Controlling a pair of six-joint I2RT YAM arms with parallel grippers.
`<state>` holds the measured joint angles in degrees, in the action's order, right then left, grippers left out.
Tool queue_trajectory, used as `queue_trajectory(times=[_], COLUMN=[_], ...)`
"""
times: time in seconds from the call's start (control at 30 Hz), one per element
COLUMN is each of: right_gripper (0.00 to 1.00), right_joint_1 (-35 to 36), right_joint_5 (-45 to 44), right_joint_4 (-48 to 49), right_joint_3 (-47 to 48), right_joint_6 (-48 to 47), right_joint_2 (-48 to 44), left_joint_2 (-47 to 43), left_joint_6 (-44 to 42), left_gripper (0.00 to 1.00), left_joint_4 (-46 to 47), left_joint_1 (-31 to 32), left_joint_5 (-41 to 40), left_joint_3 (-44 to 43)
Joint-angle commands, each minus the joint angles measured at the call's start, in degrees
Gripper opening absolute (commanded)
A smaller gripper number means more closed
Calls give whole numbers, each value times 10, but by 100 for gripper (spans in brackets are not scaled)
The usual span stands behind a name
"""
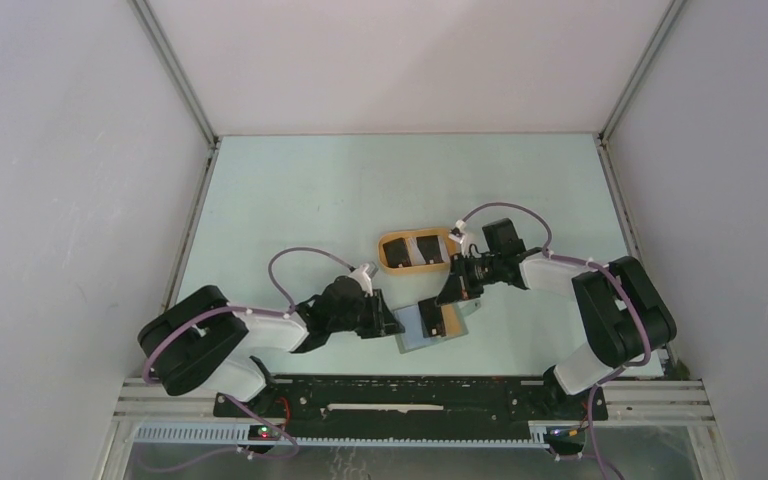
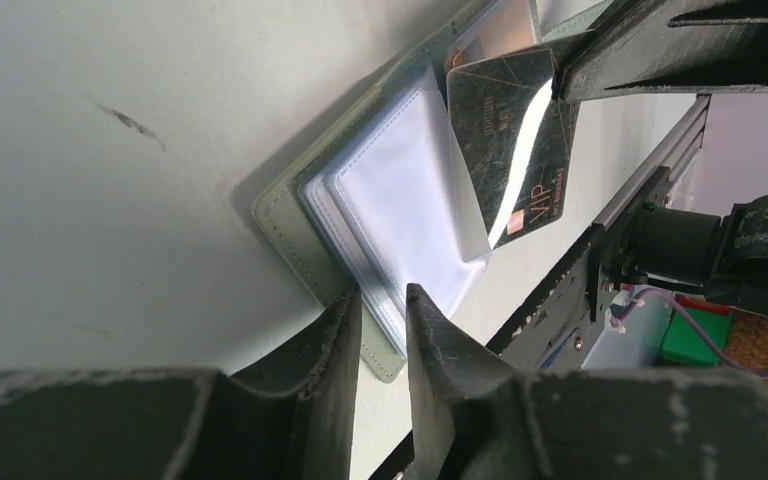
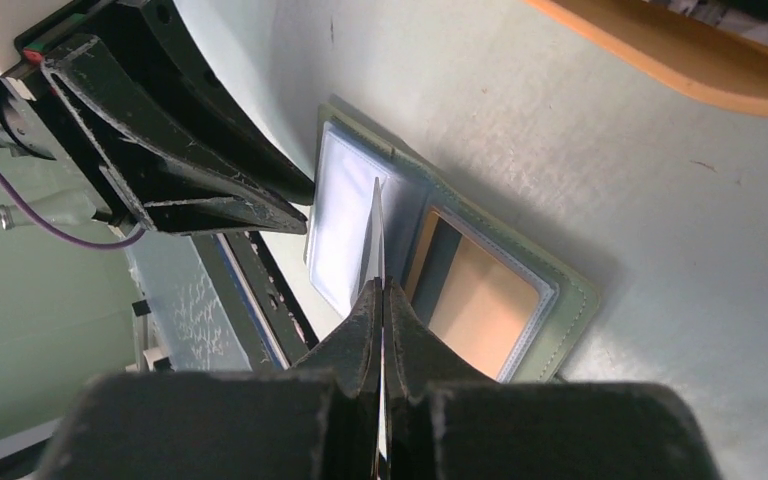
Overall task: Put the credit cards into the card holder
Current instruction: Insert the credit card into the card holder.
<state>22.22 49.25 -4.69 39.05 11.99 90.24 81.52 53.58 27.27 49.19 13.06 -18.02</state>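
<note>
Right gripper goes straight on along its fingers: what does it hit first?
The black card clamped in the right gripper leads, so it would likely meet the clear sleeves of the open card holder first. Depth is hard to judge.

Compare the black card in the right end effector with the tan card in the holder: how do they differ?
The black card is dark with VIP lettering; the tan card is light brown. The black card is pinched in the right end effector, tilted over the card holder's clear sleeves; the tan card lies flat inside a pocket. Both look alike in size.
</note>
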Motion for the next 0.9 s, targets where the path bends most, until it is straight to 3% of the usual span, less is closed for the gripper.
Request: queue_trajectory(times=[0.0,0.33,0.87], right_gripper=[0,0,0], right_joint_1=[3,-7,13], right_joint_5=[-19,-50,11], right_joint_4=[-24,-86,-15], right_joint_3=[0,0,10], right_joint_6=[15,33,88], right_joint_2=[5,25,83], left_joint_2=[14,22,37], left_joint_6=[-3,-5,-11], left_gripper=[28,28,27], left_joint_4=[-42,-58,-57], left_joint_1=[3,2,3], left_joint_5=[-28,-30,-10], left_joint_3=[-22,-34,-49])
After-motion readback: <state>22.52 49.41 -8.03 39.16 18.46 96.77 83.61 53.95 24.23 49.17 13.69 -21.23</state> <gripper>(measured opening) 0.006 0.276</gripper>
